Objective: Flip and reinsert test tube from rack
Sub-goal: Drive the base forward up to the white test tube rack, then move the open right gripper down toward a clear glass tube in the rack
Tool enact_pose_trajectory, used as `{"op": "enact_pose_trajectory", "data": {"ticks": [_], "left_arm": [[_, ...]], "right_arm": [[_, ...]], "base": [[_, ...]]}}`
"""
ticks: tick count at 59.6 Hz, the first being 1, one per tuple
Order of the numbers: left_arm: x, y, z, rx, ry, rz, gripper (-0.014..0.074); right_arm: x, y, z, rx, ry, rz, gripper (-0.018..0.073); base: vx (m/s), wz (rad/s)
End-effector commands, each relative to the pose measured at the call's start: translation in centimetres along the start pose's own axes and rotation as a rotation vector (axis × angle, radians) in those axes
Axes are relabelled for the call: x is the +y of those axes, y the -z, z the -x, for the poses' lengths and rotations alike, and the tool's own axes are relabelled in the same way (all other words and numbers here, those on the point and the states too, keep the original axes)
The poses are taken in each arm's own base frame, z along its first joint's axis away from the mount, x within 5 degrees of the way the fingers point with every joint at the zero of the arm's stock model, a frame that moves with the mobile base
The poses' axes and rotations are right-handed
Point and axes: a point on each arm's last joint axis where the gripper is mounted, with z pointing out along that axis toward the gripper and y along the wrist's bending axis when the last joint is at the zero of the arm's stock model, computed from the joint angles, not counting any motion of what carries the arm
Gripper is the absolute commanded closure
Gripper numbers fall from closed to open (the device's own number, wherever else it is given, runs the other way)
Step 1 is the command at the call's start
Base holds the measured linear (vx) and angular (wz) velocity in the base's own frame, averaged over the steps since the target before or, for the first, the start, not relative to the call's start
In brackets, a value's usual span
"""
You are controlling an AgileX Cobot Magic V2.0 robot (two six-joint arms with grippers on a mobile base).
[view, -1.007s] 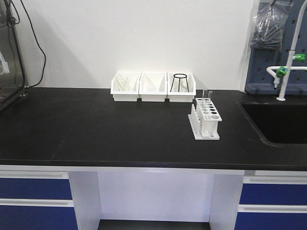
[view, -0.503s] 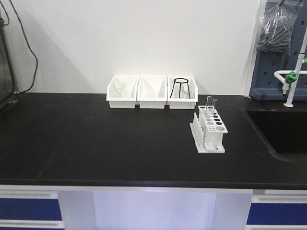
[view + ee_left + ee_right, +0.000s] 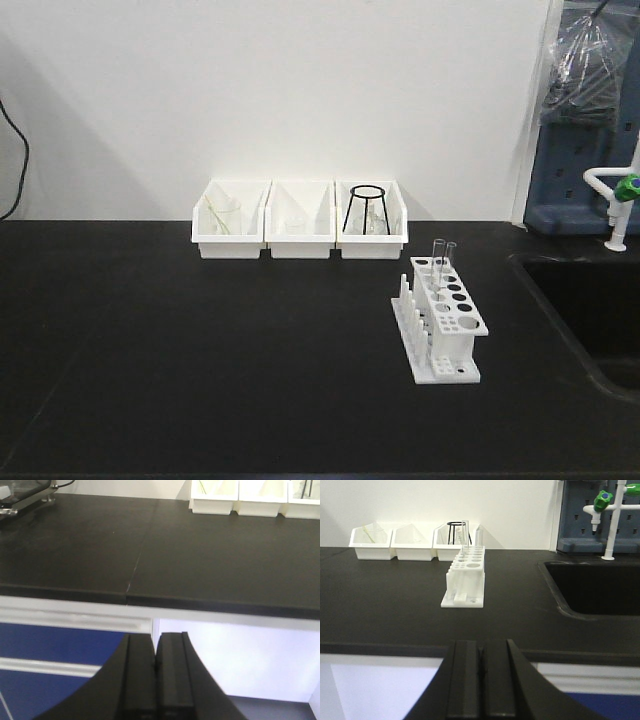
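The white rack point(image 3: 448, 320) stands on the black countertop point(image 3: 200, 350), right of centre. Two clear test tubes point(image 3: 442, 255) stand upright in its far holes. The rack also shows in the right wrist view point(image 3: 465, 576), ahead and a little left, with both tubes point(image 3: 471, 536) at its far end. My right gripper point(image 3: 481, 650) is shut and empty, in front of the counter's front edge. My left gripper point(image 3: 155, 642) is shut and empty, in front of the counter's edge, far left of the rack. Neither gripper shows in the front view.
Three white bins point(image 3: 300, 232) stand in a row at the back wall; the right one holds a black wire stand point(image 3: 370, 208). A black sink point(image 3: 590, 310) lies to the right, with a green-tipped tap point(image 3: 622, 190). Blue cabinets point(image 3: 60, 650) sit below the counter.
The front view has moved closer to the counter and shifted. The counter's front edge and the cabinets have dropped out of it. The rack and bins look larger. Nothing on the counter has moved.
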Motion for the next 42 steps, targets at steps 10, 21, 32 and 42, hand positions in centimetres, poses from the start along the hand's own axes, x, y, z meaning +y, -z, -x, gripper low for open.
{"op": "enact_pose_trajectory", "data": {"ticks": [10, 21, 32, 42], "left_arm": [[-0.18, 0.12, 0.80, -0.097, 0.003, -0.023, 0.0603], [-0.18, 0.12, 0.80, -0.097, 0.003, -0.023, 0.0603], [-0.18, 0.12, 0.80, -0.097, 0.003, -0.023, 0.0603], [-0.18, 0.12, 0.80, -0.097, 0.003, -0.023, 0.0603]], "right_arm": [[0.07, 0.11, 0.84, -0.098, 0.006, 0.008, 0.0568], [0.07, 0.11, 0.84, -0.098, 0.006, 0.008, 0.0568], [0.07, 0.11, 0.84, -0.098, 0.006, 0.008, 0.0568], [0.07, 0.11, 0.84, -0.098, 0.006, 0.008, 0.0568]], "base": [[0.40, 0.02], [0.42, 0.03], [0.38, 0.03], [0.32, 0.01]]}}
